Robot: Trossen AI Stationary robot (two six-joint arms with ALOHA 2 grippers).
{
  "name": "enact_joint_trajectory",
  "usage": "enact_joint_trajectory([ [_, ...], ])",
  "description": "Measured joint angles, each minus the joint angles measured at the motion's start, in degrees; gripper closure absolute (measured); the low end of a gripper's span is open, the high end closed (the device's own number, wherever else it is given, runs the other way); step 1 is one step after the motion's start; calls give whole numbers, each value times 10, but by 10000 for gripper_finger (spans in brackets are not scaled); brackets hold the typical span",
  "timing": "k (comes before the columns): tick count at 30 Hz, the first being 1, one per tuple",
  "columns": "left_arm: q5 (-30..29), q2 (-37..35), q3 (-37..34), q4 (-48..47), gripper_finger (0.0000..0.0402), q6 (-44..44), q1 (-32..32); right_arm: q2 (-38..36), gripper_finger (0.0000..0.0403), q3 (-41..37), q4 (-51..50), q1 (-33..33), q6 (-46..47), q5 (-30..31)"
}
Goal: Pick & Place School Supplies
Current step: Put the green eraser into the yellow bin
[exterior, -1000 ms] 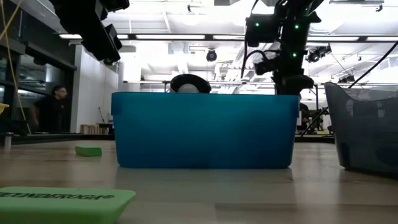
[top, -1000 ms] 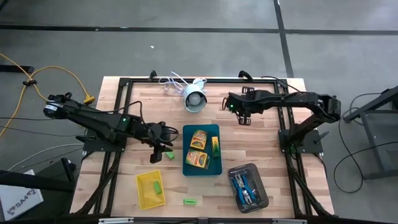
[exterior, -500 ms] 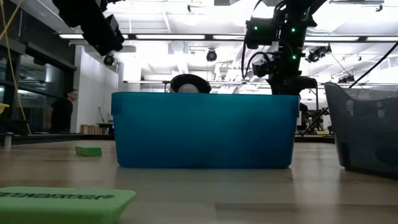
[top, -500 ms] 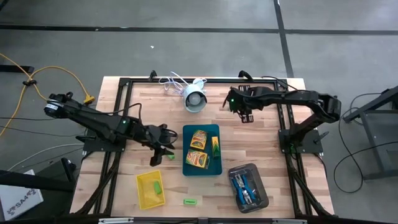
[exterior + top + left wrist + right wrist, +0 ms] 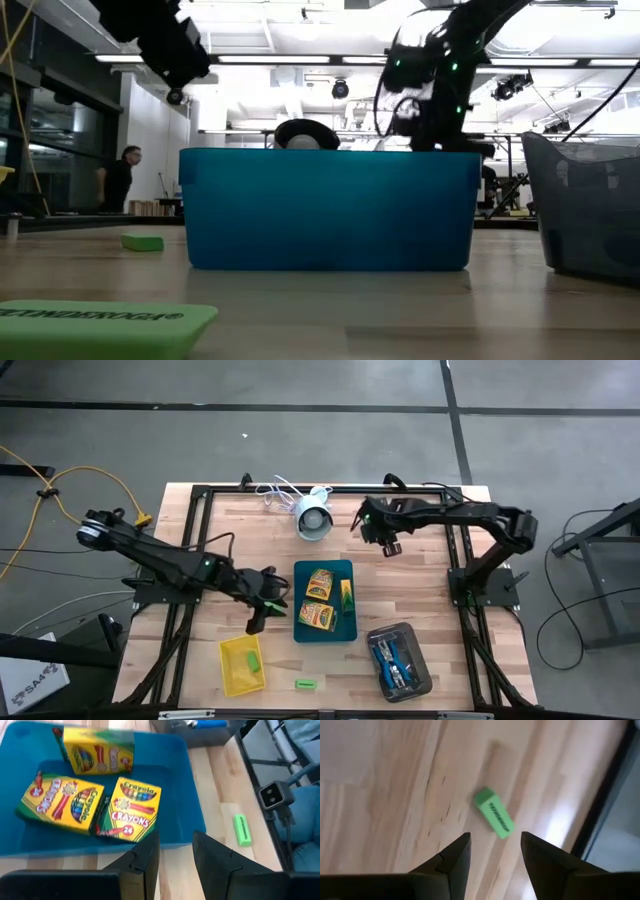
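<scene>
Right wrist view: right end effector (image 5: 492,852) wide open, empty, above a green eraser (image 5: 493,813).

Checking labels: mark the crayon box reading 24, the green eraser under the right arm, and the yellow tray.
crayon box (image 5: 134,810), left wrist view, printed front.
green eraser (image 5: 493,813), right wrist view, top face.
yellow tray (image 5: 229,669), high view, floor.

I saw the wooden table (image 5: 420,590) carrying three trays. The teal tray (image 5: 325,563) sat just beside my left claw (image 5: 255,622), the yellow tray (image 5: 228,670) was near it on its other side, and the dark grey tray (image 5: 400,626) lay beyond the teal one. One green block (image 5: 493,813) lay on bare wood just ahead of my right claw (image 5: 390,548), and the white round device (image 5: 313,520) was near that claw. A second green block (image 5: 306,684) lay between the yellow and grey trays.
</scene>
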Motion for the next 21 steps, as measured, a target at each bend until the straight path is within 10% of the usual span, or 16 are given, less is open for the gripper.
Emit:
enact_joint_trajectory([
  [21, 1, 36, 0, 30, 289, -15, 1, 88, 257, 0, 70, 107, -134, 193],
])
